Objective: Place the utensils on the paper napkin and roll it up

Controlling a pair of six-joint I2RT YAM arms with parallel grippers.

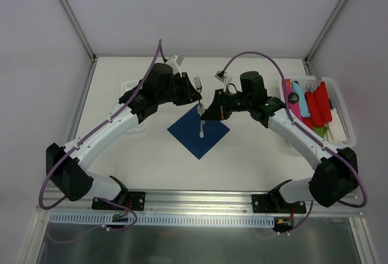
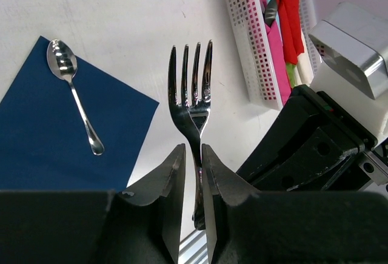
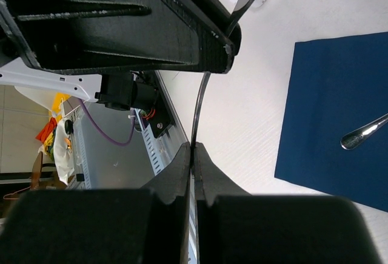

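A silver fork [image 2: 193, 88] hangs in the air beside the navy napkin [image 1: 198, 135], tines pointing away from the arms [image 1: 197, 84]. My left gripper [image 2: 194, 148] is shut on the fork's neck, just below the tines. My right gripper [image 3: 193, 148] is shut on the thin handle [image 3: 199, 106] lower down. In the top view the left gripper [image 1: 194, 97] and the right gripper [image 1: 205, 115] meet over the napkin's far corner. A silver spoon [image 2: 76, 97] lies on the napkin [image 2: 48, 130], its handle end [image 3: 364, 133] showing in the right wrist view.
A white perforated basket [image 1: 341, 109] at the right edge holds red, pink and turquoise napkins. It also shows in the left wrist view as the basket [image 2: 254, 51]. A white tray [image 1: 128, 87] lies under the left arm. The table's metal front rail [image 1: 200, 200] runs along the near edge.
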